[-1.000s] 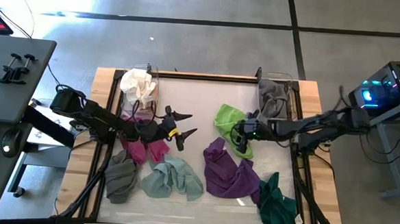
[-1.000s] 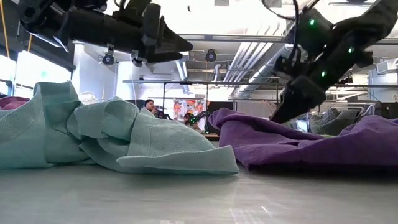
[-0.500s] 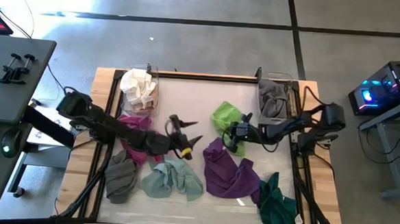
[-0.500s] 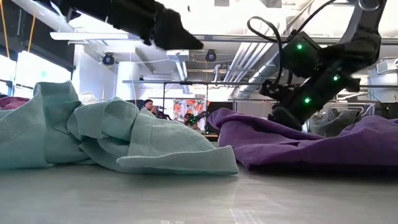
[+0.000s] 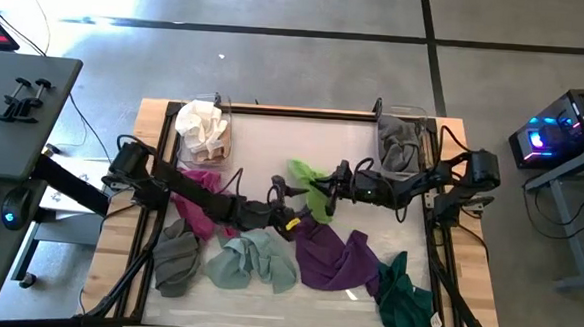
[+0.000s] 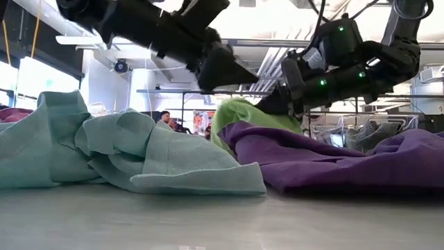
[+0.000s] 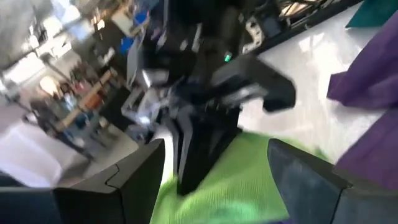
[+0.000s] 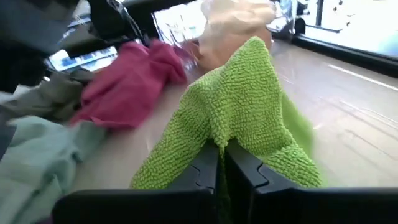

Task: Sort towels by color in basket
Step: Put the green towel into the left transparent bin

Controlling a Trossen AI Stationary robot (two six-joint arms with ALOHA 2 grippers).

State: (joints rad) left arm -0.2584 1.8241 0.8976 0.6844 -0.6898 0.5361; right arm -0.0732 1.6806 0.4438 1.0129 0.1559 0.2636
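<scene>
A lime green towel [image 5: 305, 178] stands bunched near the table's middle, with my right gripper [image 5: 328, 182] shut on it from the right. My left gripper [image 5: 286, 203] hovers open just left of it, fingers [image 7: 134, 180] on either side of the view toward the towel [image 7: 249, 183], touching nothing. A purple towel [image 5: 333, 252], a mint one [image 5: 253, 262], a grey-brown one [image 5: 176, 259], a magenta one [image 5: 199, 204] and a dark green one [image 5: 405, 300] lie on the table. A cream towel [image 5: 202, 129] fills the far-left basket and a grey towel [image 5: 400, 139] the far-right basket. My right gripper pinches a raised fold of the lime green towel [image 8: 219, 138] between its two fingers. The fingers come nearly level from the table's right side. The cloth stands humped up at the hold [image 6: 241, 114], and its sides fall slack toward the table.
Two clear baskets stand at the far edge, one left [image 5: 224, 115] and one right [image 5: 382, 123]. Black rails [image 5: 438, 251] run along the table's left and right sides. Bare tabletop [image 5: 283, 138] lies between the baskets.
My right gripper has tipped from pointing down to nearly level, shut on the lime green towel and drawn it toward the table's left. The towel has gone from spread flat to a raised hump. My left gripper has moved right toward the towel, rolling, and stayed open.
</scene>
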